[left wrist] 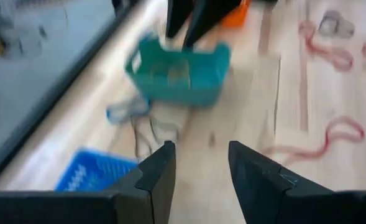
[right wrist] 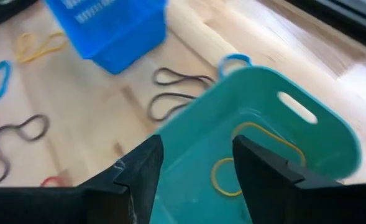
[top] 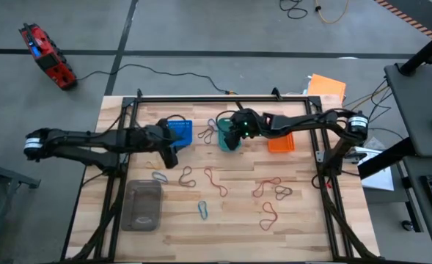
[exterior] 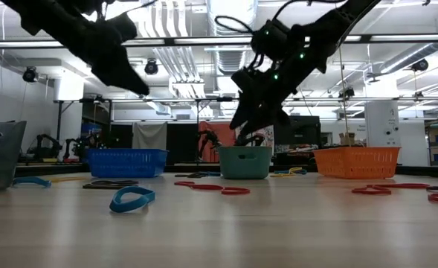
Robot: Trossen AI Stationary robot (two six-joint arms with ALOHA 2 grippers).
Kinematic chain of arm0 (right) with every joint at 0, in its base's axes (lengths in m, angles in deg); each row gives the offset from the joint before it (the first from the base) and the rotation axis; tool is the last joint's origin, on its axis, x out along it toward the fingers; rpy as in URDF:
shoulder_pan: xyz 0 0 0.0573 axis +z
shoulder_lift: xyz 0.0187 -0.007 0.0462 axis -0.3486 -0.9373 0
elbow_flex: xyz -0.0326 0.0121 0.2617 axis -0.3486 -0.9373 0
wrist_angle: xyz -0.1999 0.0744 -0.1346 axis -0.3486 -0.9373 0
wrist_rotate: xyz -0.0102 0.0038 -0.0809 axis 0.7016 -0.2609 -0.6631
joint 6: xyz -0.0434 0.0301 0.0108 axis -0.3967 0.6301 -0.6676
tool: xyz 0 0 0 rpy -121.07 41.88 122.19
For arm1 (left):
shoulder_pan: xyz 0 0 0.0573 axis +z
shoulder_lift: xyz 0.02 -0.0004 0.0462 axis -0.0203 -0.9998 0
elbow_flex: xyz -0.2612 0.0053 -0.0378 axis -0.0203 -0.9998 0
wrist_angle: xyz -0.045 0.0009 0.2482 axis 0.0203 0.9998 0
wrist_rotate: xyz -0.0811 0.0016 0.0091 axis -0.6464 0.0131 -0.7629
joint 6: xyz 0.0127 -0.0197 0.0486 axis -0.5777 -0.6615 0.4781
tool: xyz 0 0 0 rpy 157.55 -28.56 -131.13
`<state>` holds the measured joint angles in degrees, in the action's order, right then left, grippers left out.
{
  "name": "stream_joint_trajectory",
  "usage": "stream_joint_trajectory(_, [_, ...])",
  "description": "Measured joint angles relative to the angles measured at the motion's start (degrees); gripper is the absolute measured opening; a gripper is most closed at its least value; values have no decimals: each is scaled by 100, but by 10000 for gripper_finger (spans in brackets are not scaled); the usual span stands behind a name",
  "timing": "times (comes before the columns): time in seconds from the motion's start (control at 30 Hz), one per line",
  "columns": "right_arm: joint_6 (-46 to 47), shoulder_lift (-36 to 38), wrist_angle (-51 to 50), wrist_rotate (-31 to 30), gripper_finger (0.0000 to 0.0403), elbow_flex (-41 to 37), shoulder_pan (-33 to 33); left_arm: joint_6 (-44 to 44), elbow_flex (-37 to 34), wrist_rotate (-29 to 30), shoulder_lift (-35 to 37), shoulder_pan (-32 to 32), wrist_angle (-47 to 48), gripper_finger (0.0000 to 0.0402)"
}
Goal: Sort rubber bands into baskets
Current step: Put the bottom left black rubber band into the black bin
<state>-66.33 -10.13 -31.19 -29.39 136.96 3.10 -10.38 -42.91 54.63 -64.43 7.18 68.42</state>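
The right gripper [right wrist: 195, 177] hangs directly over the teal basket [top: 229, 137], fingers spread and empty — a pose that fits having a band to drop there, since yellow rubber bands [right wrist: 245, 155] already lie on the basket's floor below it. The left gripper [left wrist: 198, 180] hovers above the table just beside the blue basket [top: 180, 132], its fingers also spread with nothing between them; it is tilted toward the loose bands in the middle of the table, probably so it can reach them without crossing the other arm. The three baskets stand in a row along the far edge — blue at left, teal in the middle, orange basket [top: 281, 141] at right — which keeps the near half free as a picking field. There the unsorted bands lie scattered: red bands [top: 268, 214] toward the right, a blue band [top: 203, 210] near the centre, dark loops [right wrist: 173, 99] close to the teal basket. A clear grey container [top: 144, 205] sits at the near left.
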Motion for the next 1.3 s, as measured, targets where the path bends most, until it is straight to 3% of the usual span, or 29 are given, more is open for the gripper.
stream_joint_trajectory(0.27, [-333,528,-88,-13,180,0,622,-497,263,-745,-430,-485,736,132])
stream_joint_trajectory(0.6, [-433,856,-201,-52,173,0,1347,-1253,256,-729,-993,-1367,701,132])
stream_joint_trajectory(0.7, [-398,899,-295,-104,173,0,1490,-1467,341,-722,-1207,-1399,734,132])
stream_joint_trajectory(0.93, [-400,982,-644,-883,173,-4,1730,-1888,407,-704,-1687,-1411,947,132])
stream_joint_trajectory(1.3, [-775,982,-622,-1115,173,-4,1690,-2510,433,-374,-2604,-1421,951,132])
